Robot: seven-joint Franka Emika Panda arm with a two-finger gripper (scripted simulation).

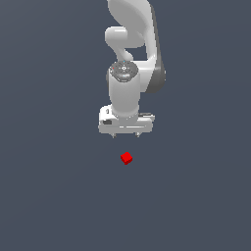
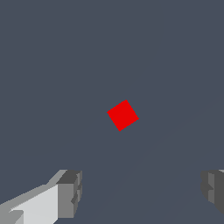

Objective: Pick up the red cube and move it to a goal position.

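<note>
The red cube [image 1: 126, 158] lies on the dark grey floor, turned at an angle. It also shows in the wrist view [image 2: 123, 115], small and alone. My white gripper [image 1: 125, 134] hangs above and just behind the cube, pointing down, apart from it. Its two fingertips stand wide apart and hold nothing. In the wrist view the gripper [image 2: 142, 192] shows one grey pad on each side, with the cube ahead of the gap between them.
The white arm [image 1: 130, 59] rises behind the gripper to the frame's upper edge. The flat dark grey floor [image 1: 54, 196] spreads all around.
</note>
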